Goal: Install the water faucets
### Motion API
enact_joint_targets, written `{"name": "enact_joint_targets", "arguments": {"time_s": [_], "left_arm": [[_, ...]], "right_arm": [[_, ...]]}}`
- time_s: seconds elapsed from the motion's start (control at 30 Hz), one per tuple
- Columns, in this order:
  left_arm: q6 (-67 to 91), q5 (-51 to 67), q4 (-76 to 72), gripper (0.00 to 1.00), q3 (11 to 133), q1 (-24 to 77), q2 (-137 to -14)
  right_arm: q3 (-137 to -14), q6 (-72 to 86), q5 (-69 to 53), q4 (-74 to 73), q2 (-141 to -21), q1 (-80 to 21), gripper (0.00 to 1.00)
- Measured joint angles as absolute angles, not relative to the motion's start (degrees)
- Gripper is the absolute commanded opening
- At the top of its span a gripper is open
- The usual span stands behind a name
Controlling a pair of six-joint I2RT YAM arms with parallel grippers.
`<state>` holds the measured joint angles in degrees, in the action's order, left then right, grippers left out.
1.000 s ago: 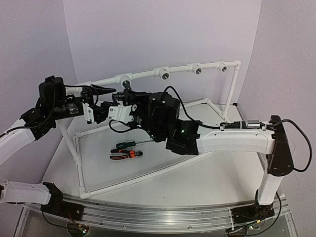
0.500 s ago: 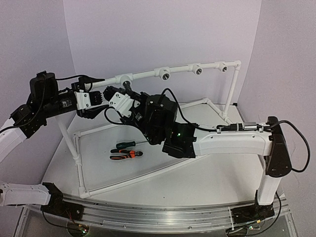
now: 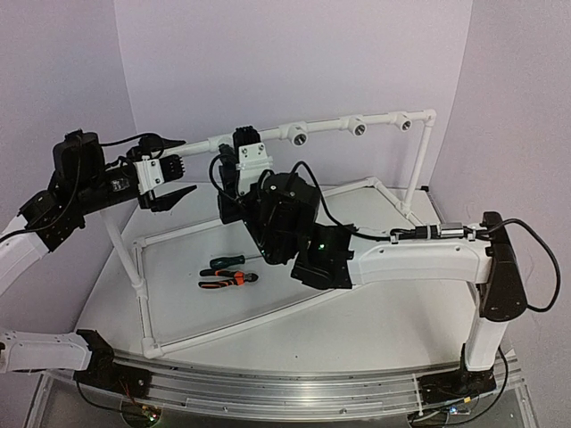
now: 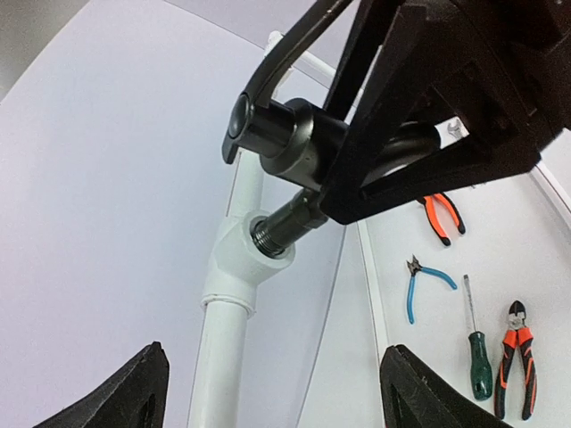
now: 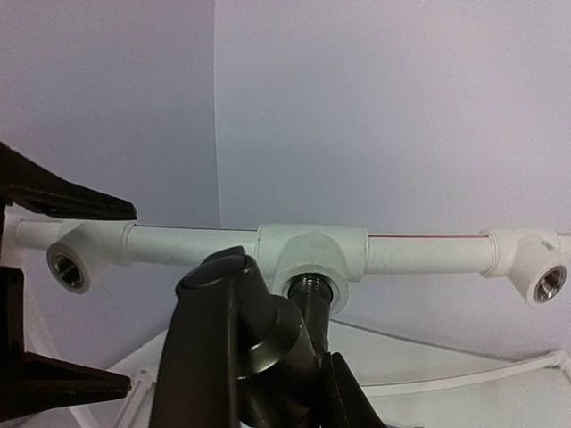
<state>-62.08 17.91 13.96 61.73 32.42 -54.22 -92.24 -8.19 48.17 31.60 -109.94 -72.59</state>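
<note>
Lilac backdrop; faucet threaded end in white tee, right claw pinching it; left claw spread.

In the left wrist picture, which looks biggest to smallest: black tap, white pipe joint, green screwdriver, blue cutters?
1. black tap
2. white pipe joint
3. green screwdriver
4. blue cutters
Tap and joint sit nearest the camera, so true sizes stay unsure.

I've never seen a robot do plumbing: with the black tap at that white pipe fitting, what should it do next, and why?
Probably twist the right gripper to screw the faucet in. It is shut on the faucet, whose threaded end meets the opening of the white tee with threads showing outside. The left gripper stands open and apart.
</note>
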Motion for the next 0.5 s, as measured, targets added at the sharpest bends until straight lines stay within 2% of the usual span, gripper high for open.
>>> {"name": "enact_joint_targets", "arguments": {"time_s": [0.23, 0.5], "left_arm": [[-66.7, 21.2, 4.7, 0.82, 56.4, 32.4, -54.2], [-73.5, 27.3, -12.9, 0.81, 49.8, 32.4, -58.0]], "right_arm": [[-94.5, 5.3, 49.8, 28.9, -111.0, -73.0, 0.0], [-94.9, 13.9, 49.1, 26.0, -110.5, -73.1, 0.0]]}}
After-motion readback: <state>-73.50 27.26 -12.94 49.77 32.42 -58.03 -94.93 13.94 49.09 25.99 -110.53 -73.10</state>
